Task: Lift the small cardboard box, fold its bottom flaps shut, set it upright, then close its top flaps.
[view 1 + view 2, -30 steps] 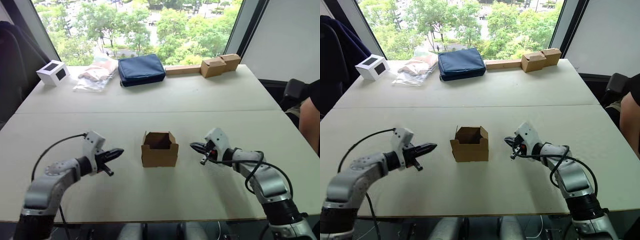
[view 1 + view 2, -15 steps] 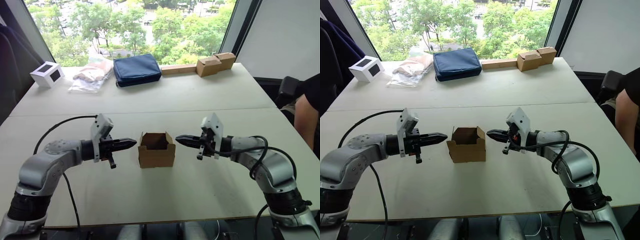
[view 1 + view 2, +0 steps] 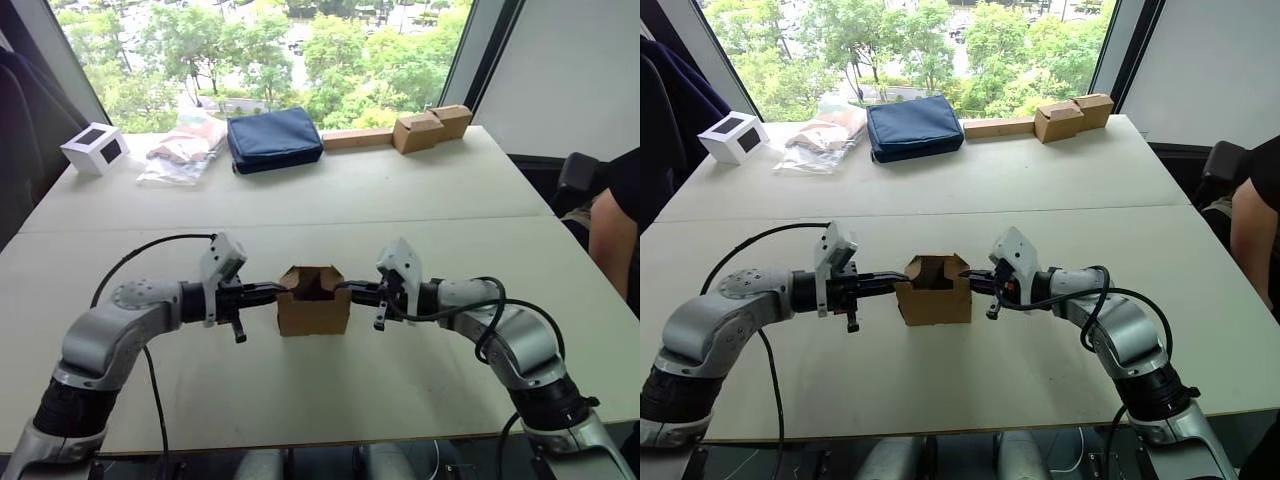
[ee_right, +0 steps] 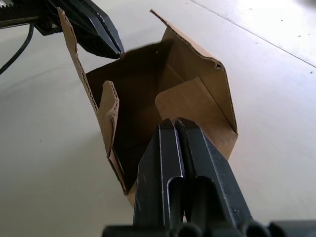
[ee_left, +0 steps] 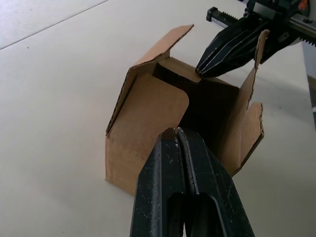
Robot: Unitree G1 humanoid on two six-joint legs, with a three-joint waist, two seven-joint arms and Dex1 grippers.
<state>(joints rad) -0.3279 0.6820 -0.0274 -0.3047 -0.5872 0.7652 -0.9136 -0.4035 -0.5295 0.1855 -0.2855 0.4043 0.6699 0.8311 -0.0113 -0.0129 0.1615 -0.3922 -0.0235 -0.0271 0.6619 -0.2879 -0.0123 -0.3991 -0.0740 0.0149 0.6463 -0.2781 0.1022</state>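
2 grippers are pushing on the small cardboard box (image 3: 314,300) from both sides. The box is sitting upright in the middle of the near tabletop (image 3: 330,380), with its open end facing up. The left gripper (image 3: 276,291) is touching the box's left top flap, and its jaws are pressed closed with nothing between them. The right gripper (image 3: 346,289) is touching the right top flap, and its jaws are closed and empty too. Both side top flaps (image 5: 158,103) are leaning inward over the opening. Far back, a blue bag (image 3: 274,139) is lying near the window.
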